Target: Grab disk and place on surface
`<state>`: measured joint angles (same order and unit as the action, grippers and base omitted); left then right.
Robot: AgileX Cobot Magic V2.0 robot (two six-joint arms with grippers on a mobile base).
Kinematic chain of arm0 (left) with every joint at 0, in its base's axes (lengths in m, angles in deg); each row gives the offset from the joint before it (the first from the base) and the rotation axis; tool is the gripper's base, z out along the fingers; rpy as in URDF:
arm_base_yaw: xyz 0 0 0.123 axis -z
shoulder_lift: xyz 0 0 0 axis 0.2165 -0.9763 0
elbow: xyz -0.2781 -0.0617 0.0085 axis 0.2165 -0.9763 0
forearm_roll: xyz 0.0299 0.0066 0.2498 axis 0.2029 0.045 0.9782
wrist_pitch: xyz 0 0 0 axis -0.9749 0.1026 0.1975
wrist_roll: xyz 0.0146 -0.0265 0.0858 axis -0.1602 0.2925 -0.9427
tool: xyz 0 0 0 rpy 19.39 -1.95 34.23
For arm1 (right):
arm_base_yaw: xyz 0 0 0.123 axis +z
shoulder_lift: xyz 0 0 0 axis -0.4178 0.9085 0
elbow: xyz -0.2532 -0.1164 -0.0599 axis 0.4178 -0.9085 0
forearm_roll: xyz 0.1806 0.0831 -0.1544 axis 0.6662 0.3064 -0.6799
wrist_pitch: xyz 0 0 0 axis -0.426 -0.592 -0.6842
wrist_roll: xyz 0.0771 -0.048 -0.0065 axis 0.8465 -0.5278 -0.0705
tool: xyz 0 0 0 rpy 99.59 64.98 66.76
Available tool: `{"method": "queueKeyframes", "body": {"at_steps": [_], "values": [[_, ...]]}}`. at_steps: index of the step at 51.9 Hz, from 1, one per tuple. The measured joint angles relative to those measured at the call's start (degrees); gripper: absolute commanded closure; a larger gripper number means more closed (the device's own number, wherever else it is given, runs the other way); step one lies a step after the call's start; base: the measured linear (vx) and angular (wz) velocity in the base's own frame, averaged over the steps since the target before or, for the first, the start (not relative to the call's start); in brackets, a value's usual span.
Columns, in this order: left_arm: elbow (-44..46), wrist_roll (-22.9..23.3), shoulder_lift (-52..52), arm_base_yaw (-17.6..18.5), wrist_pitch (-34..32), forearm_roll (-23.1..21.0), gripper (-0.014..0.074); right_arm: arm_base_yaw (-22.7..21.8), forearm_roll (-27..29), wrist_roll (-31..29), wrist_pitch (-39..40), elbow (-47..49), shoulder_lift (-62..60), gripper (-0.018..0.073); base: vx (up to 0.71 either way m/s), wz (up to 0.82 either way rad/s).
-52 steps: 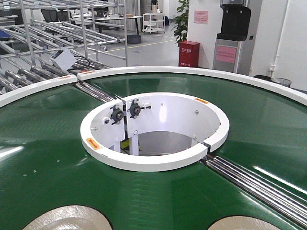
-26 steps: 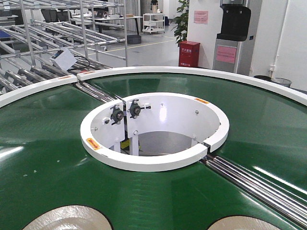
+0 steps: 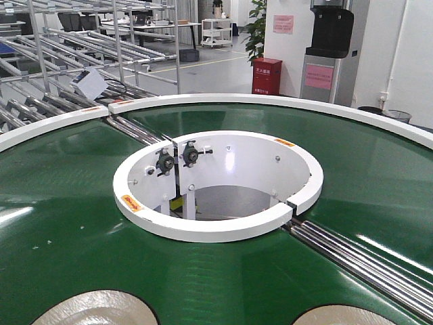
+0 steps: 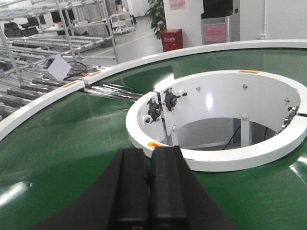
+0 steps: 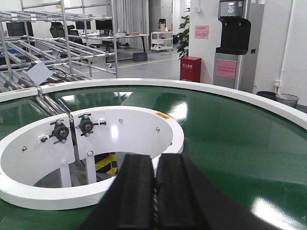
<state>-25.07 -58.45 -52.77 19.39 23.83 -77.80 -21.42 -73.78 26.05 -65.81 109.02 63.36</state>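
Our black left gripper (image 4: 149, 159) and black right gripper (image 5: 154, 164) have fingers together, empty. Beige round left disk (image 3: 95, 309) and right disk (image 3: 348, 317) lie on green belt (image 3: 61, 223), one per side, outside wrist views.

Green conveyor belt (image 3: 61, 223), bearing left disk (image 3: 95, 310), right disk (image 3: 346, 317)

An industrial workshop: a green ring conveyor (image 4: 57, 158) ahead of the left gripper (image 4: 149, 160), roller racks (image 4: 53, 43) beyond.
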Motion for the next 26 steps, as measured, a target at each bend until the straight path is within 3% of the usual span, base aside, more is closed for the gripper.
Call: {"method": "queueKeyframes", "body": {"at_steps": [3,11,17,26], "values": [[0.0,0.2,0.0,0.0,0.81,0.0,0.017,0.0,0.0,0.0,0.0,0.0,0.0,0.0081,0.0,0.0],[0.0,0.31,0.0,0.0,1.11,0.0,-0.0046,0.0,0.0,0.0,0.0,0.0,0.0,-0.017,0.0,0.0],[0.0,0.37,0.0,0.0,1.11,0.0,-0.0095,0.0,0.0,0.0,0.0,0.0,0.0,-0.0167,0.0,0.0],[0.05,2.46,0.0,0.0,1.34,-0.23,-0.0064,0.0,0.33,0.12,0.0,0.0,0.0,-0.0139,0.0,0.0]]}}
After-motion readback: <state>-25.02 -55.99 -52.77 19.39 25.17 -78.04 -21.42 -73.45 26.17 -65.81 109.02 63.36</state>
